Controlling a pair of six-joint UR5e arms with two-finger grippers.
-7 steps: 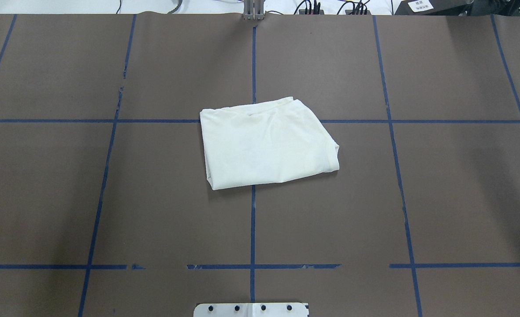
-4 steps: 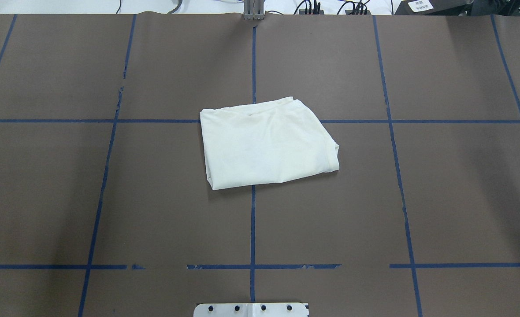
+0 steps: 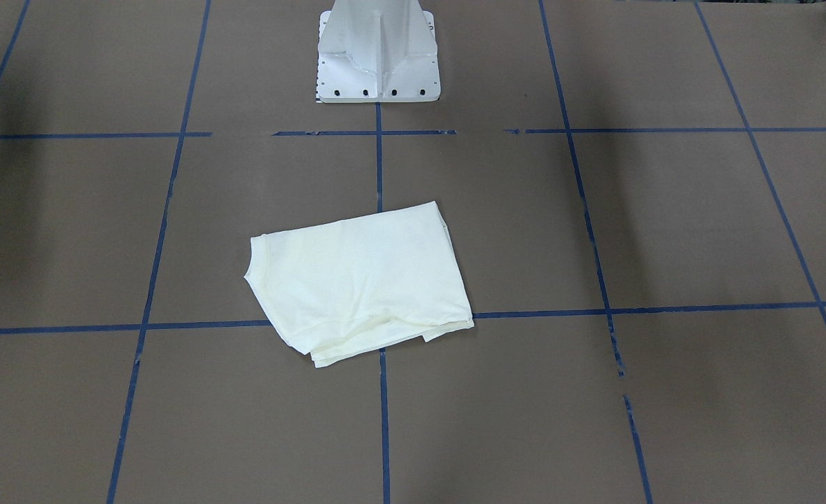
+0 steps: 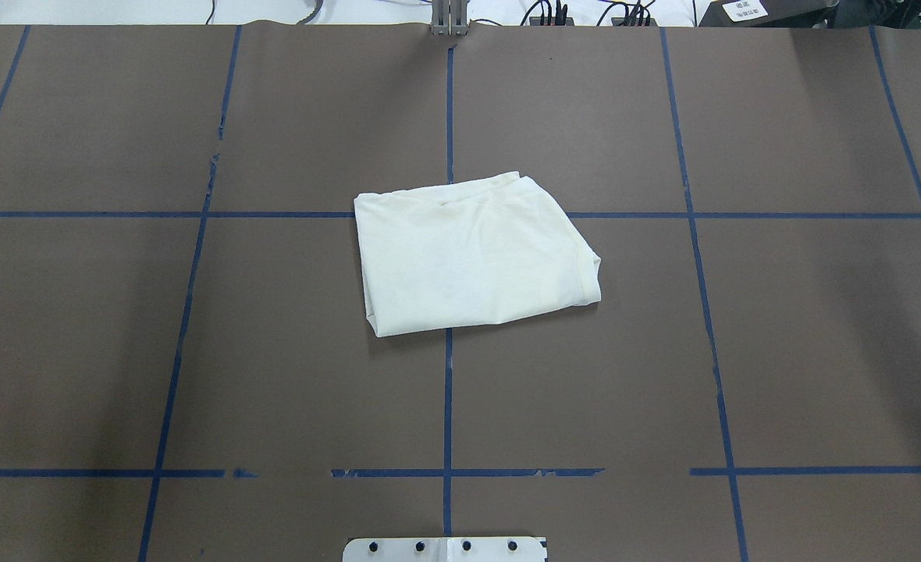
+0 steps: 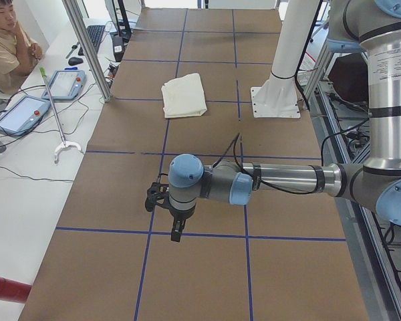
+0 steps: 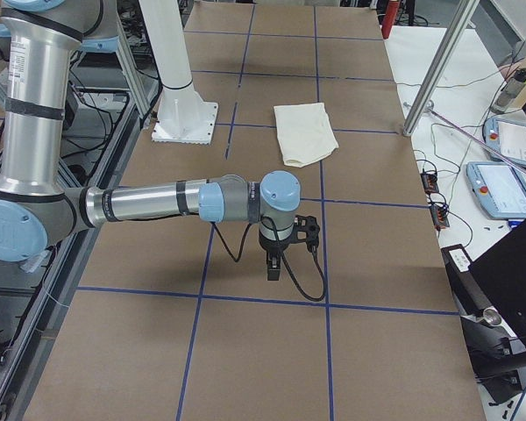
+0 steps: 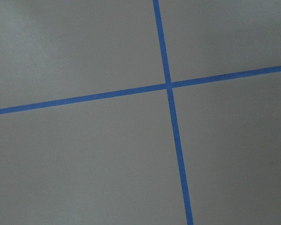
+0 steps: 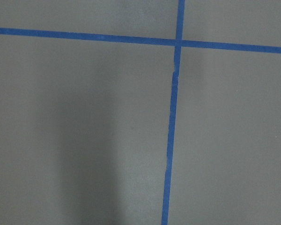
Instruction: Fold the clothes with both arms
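The clothes (image 4: 476, 254) are one cream-white shirt folded into a compact rectangle at the table's middle, plain side up; it also shows as the clothes (image 3: 360, 280), (image 5: 184, 95), (image 6: 305, 132). Nothing touches it. My left gripper (image 5: 177, 231) hangs over bare table far toward the left end, pointing down, seen only in the exterior left view. My right gripper (image 6: 274, 267) hangs likewise near the right end, seen only in the exterior right view. I cannot tell whether either is open or shut. Both wrist views show only brown table and blue tape lines.
The white pedestal base (image 3: 378, 56) stands at the robot's edge of the table (image 4: 195, 351). A metal post (image 5: 87, 47) and teach pendants (image 5: 23, 114) sit on the side bench beyond the far edge, where a person (image 5: 7, 40) sits.
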